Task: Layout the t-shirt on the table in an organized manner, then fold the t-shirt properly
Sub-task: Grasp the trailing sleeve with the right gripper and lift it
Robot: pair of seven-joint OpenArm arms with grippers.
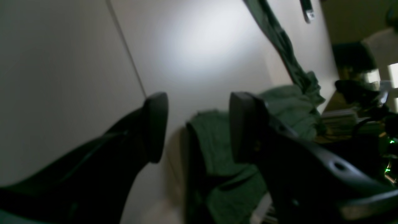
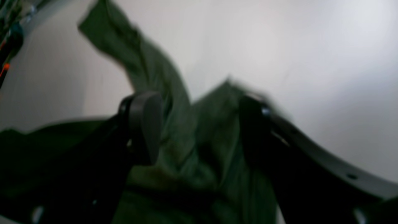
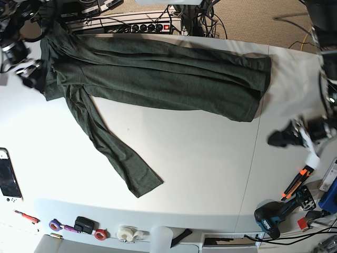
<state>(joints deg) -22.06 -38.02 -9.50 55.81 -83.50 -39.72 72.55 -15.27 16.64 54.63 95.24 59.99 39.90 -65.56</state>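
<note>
Left gripper (image 1: pixel 197 126): jaws spread wide, nothing between them, only bare table (image 1: pixel 77 62) and a fold of shirt (image 1: pixel 224 146) behind the gap. Hangs over the table's end past the dark seam (image 1: pixel 127 49), in base view at the right edge (image 3: pixel 287 138), well apart from the shirt's nearest end.

Right gripper (image 2: pixel 199 124): jaws also wide apart, green cloth (image 2: pixel 186 149) bunched in the gap and below, blurred; above it, not touching, how far above cannot tell. In base view at the far left edge (image 3: pixel 32 74), just beside the shirt's crumpled end.

Shirt (image 3: pixel 158 74): stretched in a long band across the far half of the table (image 3: pixel 200 158), from the left edge almost to the seam, creased lengthwise, not flat. A narrow strip of it (image 3: pixel 113 147) trails diagonally from the left end toward the near side, ending in a squared hem.

Around the table: phone (image 3: pixel 9 176) at the left edge; rolls of tape (image 3: pixel 126 233) and small bits on the near ledge; drill (image 3: pixel 276 213) and orange-handled tool (image 3: pixel 297 183) at the near right; power strip (image 3: pixel 131 26) and cables beyond the far edge.
</note>
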